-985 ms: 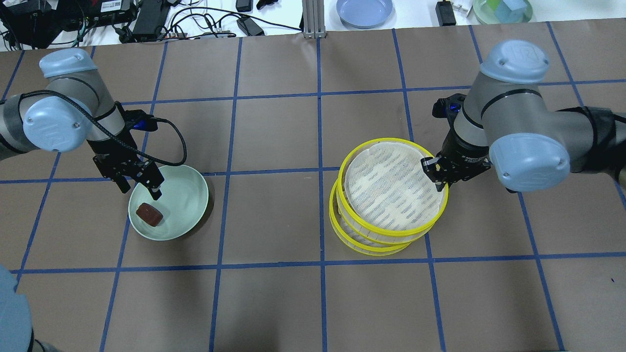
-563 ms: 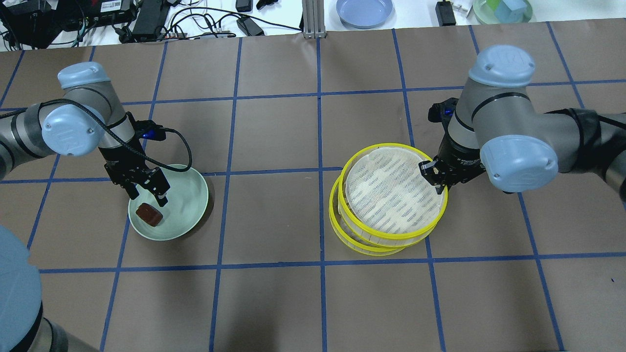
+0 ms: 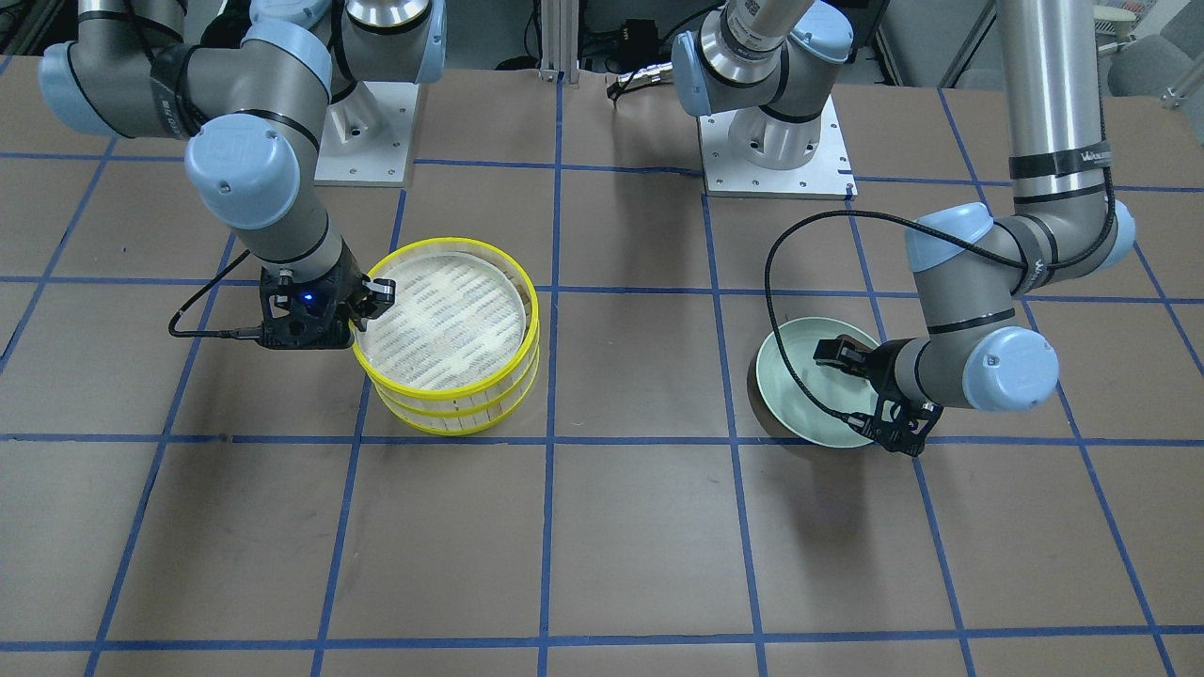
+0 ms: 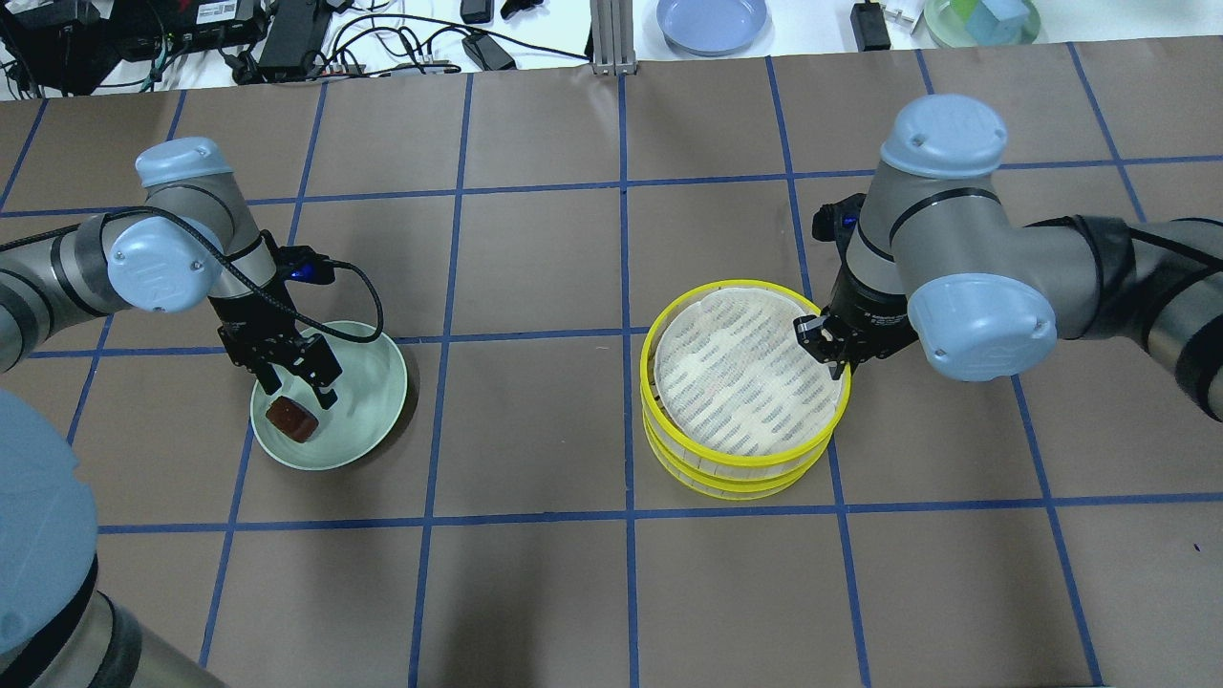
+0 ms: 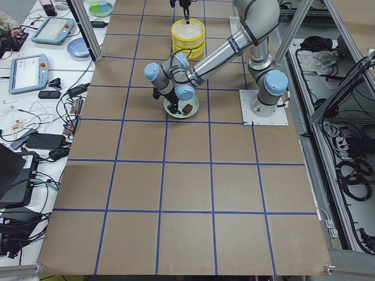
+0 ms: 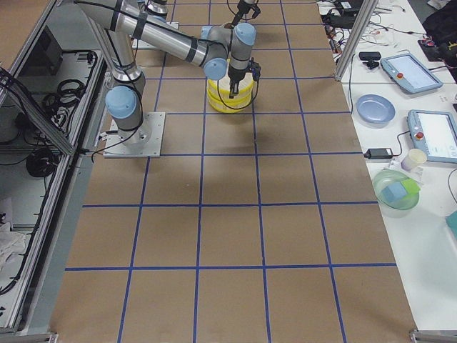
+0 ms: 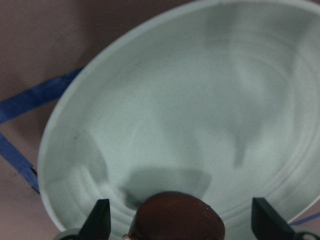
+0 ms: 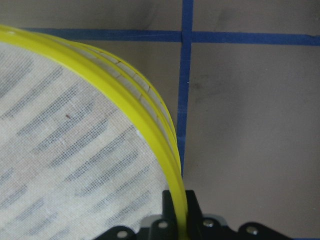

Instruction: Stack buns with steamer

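The coming move turns on how the brown bun (image 4: 291, 419) sits under the left pincer (image 4: 300, 390). The bun lies in the mint-green plate (image 4: 368, 382), near the plate's edge on the robot's side, and the left pincer hangs just above it with its jaws spread wide. In the left wrist view the two fingertips (image 7: 102, 220) stand either side of the bun, which fills the middle of the gap with room to spare on both flanks. So the bun is straight below the pincer, not off to one side. A short descent and a squeeze seem to be all the grasp calls for. The bun looks broader across the gap than along it, but the bottom of that view cuts it off, so its long axis cannot be read with confidence.

The left arm is by far the nearer to the bun. The right arm is well apart from it, across the counter (image 4: 535, 420) at the steamer (image 4: 736, 373). There the right pincer (image 4: 829, 355) is clamped on the yellow rim of the upper tray (image 8: 125, 100), one finger inside the rim and one outside. That tray sits almost squarely on the lower tray (image 4: 726, 489). The cream-white bun shows in no view.
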